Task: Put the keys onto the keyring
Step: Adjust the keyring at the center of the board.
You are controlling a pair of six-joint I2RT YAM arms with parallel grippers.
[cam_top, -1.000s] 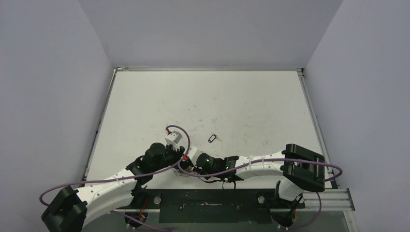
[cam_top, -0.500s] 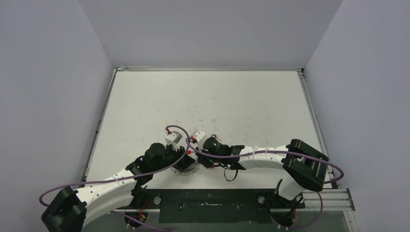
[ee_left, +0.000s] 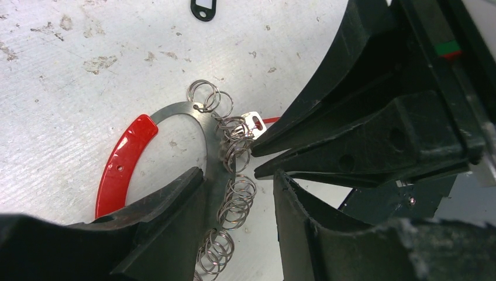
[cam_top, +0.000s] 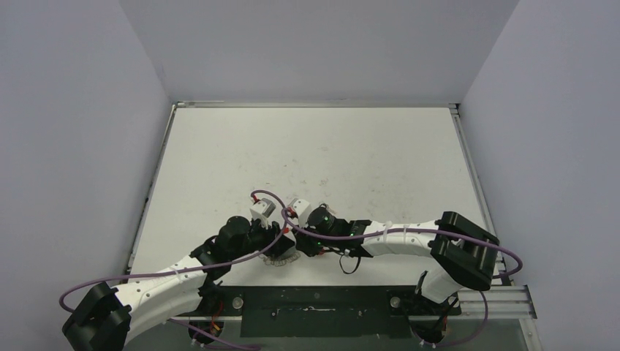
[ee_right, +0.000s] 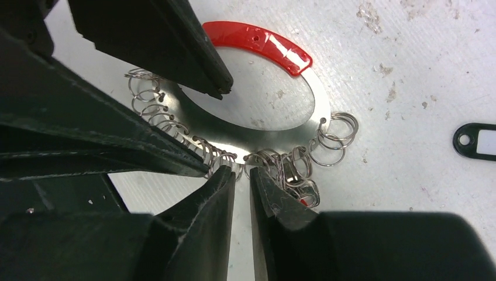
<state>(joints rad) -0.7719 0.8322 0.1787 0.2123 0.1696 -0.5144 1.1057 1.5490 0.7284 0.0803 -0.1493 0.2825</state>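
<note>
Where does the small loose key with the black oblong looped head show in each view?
Left wrist: black oblong-headed loose key at the top edge, left of centre.
Right wrist: key at the right edge, mid-height.
Top external: partly visible, just beyond the right gripper.
Shared landmark: large thin metal keyring, seen in all three views.

You have a white table [cam_top: 365,139] before you, scuffed and flecked with faint brownish stains [cam_top: 298,165]. A metal rail [cam_top: 469,172] runs along its right edge. Plain pale grey walls [cam_top: 73,146] close it in left, right and far. The light is soft and even.
</note>
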